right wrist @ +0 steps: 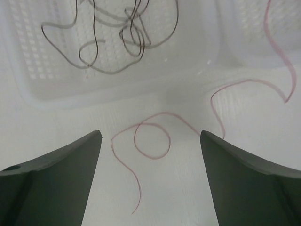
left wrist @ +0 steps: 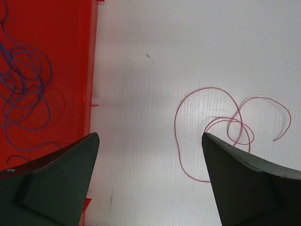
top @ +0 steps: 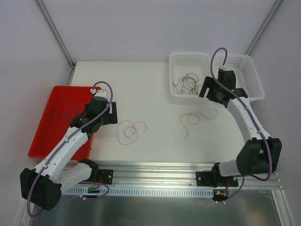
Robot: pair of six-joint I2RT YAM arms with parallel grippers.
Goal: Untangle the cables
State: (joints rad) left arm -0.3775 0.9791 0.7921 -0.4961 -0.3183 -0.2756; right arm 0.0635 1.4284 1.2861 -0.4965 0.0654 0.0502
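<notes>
Two pink-red cables lie loose on the white table: a looped one (top: 130,132) (left wrist: 175,125) just right of my left gripper (top: 111,113) (left wrist: 149,135), and a curled strand (top: 194,118) (right wrist: 153,157) under my right gripper (top: 210,92) (right wrist: 150,133). Both grippers are open with nothing between their fingers. In the right wrist view the strand's small loop sits between the fingertips, down on the table. Dark brown cables (top: 188,84) (right wrist: 127,35) lie bunched in the left white basket (top: 175,94) (right wrist: 42,94). Purple cables (top: 66,115) (left wrist: 23,80) lie in the red tray (top: 42,141) (left wrist: 70,70).
Two white baskets sit side by side at the back right, and my right arm reaches over the right one's front edge. The red tray sits at the table's left edge, partly under my left arm. A metal rail runs along the near edge.
</notes>
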